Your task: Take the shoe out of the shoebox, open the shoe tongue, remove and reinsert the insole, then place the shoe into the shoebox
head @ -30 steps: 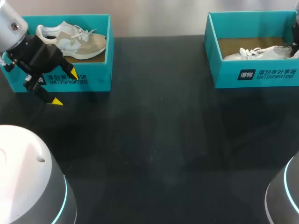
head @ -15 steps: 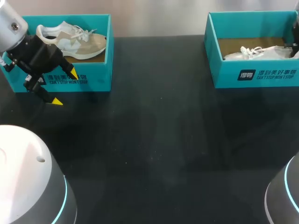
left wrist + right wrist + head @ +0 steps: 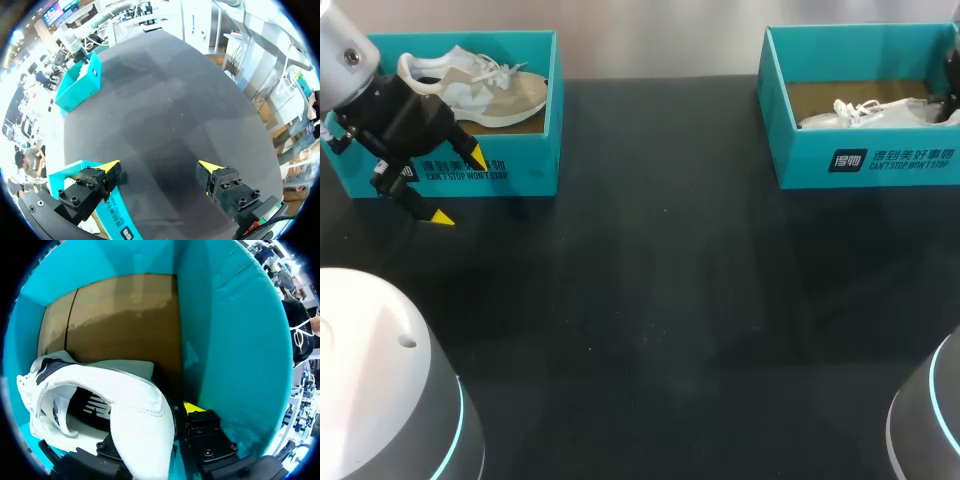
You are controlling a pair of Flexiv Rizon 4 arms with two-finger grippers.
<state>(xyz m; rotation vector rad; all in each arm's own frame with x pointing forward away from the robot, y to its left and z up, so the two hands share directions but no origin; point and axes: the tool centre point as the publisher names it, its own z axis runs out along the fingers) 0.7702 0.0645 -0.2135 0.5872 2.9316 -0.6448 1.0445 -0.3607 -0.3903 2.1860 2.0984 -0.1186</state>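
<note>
Your white shoe (image 3: 880, 112) has shifted a little in the last second. Its laces and upper now sit slightly farther toward the right arm's side of the right box (image 3: 865, 160), while nothing else on the table (image 3: 670, 300) has moved. That suggests the put-back is nearly done, because the shoe is already wholly inside the box, resting on its brown floor. From the wrist, your right gripper (image 3: 170, 422) appears to be letting go of the shoe's upper near the heel. One yellow tip sits against the outer side next to the teal wall (image 3: 225, 340), and the other is hidden behind the leather. Your left gripper (image 3: 458, 188) hangs spread wide and empty, just in front of the left box (image 3: 510, 165), which holds a beige shoe (image 3: 480, 85). It has not stirred. The white shoe lies on its side with its opening facing the wrist camera, showing a dark lining and the printed insole within. The collar looks soft, so it will likely flex as you let go of it.
</note>
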